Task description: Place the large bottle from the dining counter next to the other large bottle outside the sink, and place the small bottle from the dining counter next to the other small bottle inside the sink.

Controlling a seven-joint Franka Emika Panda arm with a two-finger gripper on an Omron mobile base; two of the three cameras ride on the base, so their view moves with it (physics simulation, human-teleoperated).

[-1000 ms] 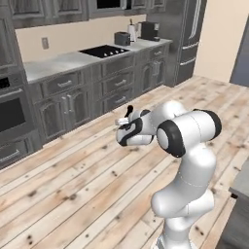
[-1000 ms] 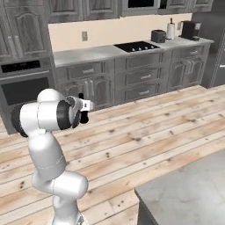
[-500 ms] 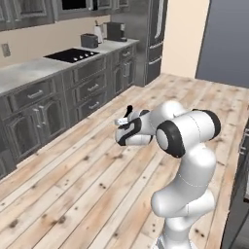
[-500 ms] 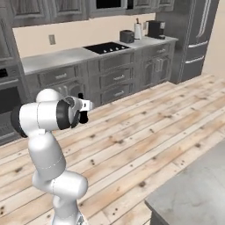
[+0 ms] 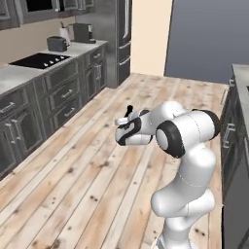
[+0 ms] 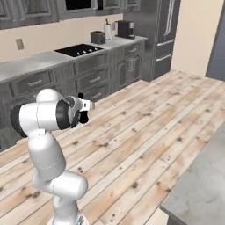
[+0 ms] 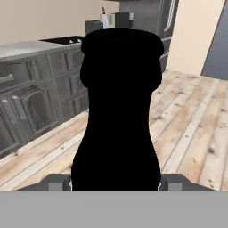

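Claw point(image 7: 115, 182) clamped on the large bottle point(image 7: 116, 111); above wood floor point(image 7: 196, 120)

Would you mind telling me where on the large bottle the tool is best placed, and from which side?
Grip the wide round body of the large bottle rather than its cap end, coming in from the side so that one finger lands on each flank. In the hand view the tool straddles it that way, with the broad section between the fingertips.
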